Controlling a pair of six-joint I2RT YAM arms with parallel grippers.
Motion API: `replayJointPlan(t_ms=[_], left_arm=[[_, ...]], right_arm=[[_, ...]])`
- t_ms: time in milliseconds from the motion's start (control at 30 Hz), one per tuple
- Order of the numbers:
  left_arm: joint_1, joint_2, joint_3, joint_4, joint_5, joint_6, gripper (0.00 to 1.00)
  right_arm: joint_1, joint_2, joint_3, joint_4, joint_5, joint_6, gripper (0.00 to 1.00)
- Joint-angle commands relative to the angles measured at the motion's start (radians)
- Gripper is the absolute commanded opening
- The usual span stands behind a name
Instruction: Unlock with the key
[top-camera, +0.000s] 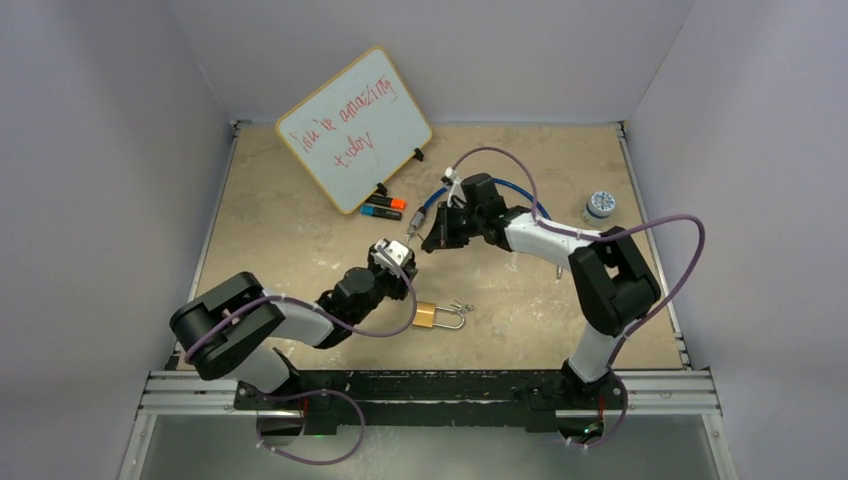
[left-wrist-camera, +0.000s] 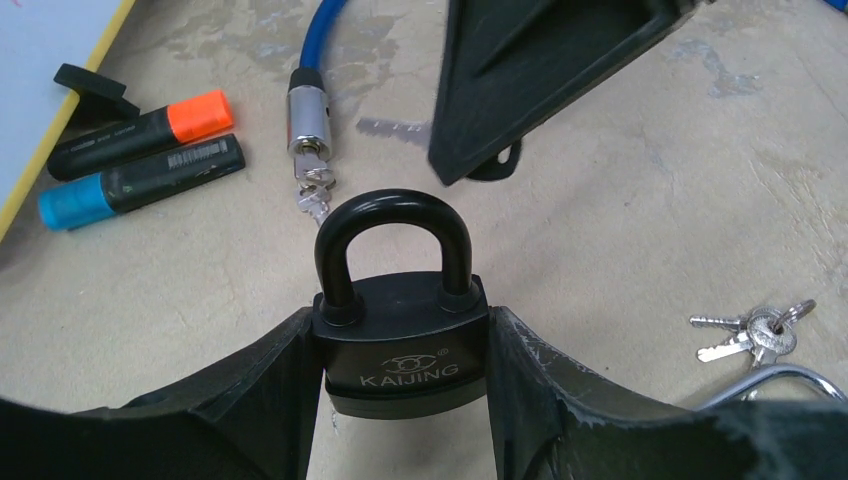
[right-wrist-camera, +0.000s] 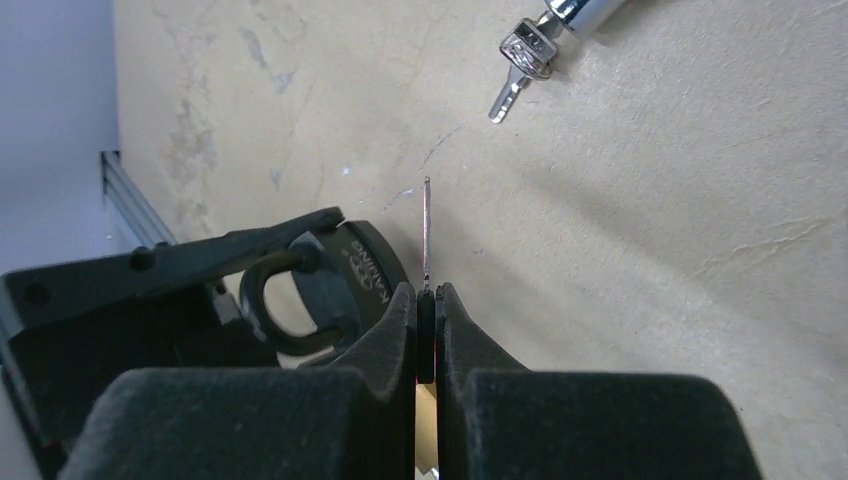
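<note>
My left gripper (top-camera: 395, 256) is shut on a black KAIJING padlock (left-wrist-camera: 400, 350), gripping its body by both sides with the closed shackle pointing away from the wrist. The keyhole is hidden. My right gripper (top-camera: 432, 238) is shut on a key (right-wrist-camera: 427, 225) with a black head, its silver blade sticking out ahead of the fingers. In the left wrist view the blade (left-wrist-camera: 395, 128) shows beyond the shackle, apart from the lock. In the right wrist view the padlock (right-wrist-camera: 340, 280) lies just left of my right gripper (right-wrist-camera: 426, 300).
A brass padlock (top-camera: 425, 316) with a key bunch (left-wrist-camera: 760, 330) lies right of the left arm. A blue cable lock (left-wrist-camera: 308, 115), two markers (top-camera: 385, 208) and a whiteboard (top-camera: 355, 130) sit behind. A small jar (top-camera: 598, 207) stands far right.
</note>
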Motion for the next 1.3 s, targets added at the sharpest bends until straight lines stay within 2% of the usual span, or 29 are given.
replayJointPlan(t_ms=[0, 233, 333, 433, 600, 633, 667, 733, 900, 1067, 1167, 1267], left_arm=[[-0.002, 0.041, -0.047, 0.355, 0.06, 0.051, 0.04], [-0.001, 0.201, -0.094, 0.48, 0.075, 0.019, 0.12], [-0.001, 0.267, -0.107, 0.564, 0.072, 0.003, 0.21], [-0.001, 0.296, -0.116, 0.591, 0.084, -0.006, 0.33], [-0.001, 0.26, -0.136, 0.547, 0.065, -0.001, 0.6], [-0.001, 0.238, -0.135, 0.518, 0.058, 0.002, 0.72], [-0.001, 0.217, -0.134, 0.489, 0.052, 0.004, 0.78], [-0.001, 0.174, -0.132, 0.437, 0.038, 0.009, 0.82], [-0.001, -0.002, -0.128, 0.262, -0.015, -0.019, 0.87], [-0.001, -0.256, -0.093, -0.056, -0.094, -0.107, 0.89], [-0.001, -0.396, -0.012, -0.339, -0.189, -0.228, 0.9], [0.007, -0.463, 0.083, -0.602, -0.334, -0.474, 0.92]], right_arm=[[0.038, 0.067, 0.091, -0.121, 0.091, -0.045, 0.0], [0.065, 0.133, 0.142, -0.148, 0.125, -0.064, 0.0], [0.081, 0.148, 0.149, -0.154, 0.104, -0.082, 0.0], [0.112, 0.163, 0.161, -0.17, 0.091, -0.109, 0.0], [0.14, 0.172, 0.158, -0.169, 0.087, -0.112, 0.0], [0.141, 0.169, 0.158, -0.172, 0.094, -0.11, 0.0], [0.14, 0.166, 0.157, -0.176, 0.103, -0.107, 0.0], [0.14, 0.157, 0.152, -0.181, 0.118, -0.1, 0.0], [0.138, 0.135, 0.156, -0.234, 0.175, -0.053, 0.0], [0.124, 0.094, 0.149, -0.249, 0.226, -0.017, 0.0], [0.106, 0.055, 0.116, -0.234, 0.239, 0.003, 0.0], [0.078, 0.011, 0.069, -0.216, 0.247, 0.023, 0.0]])
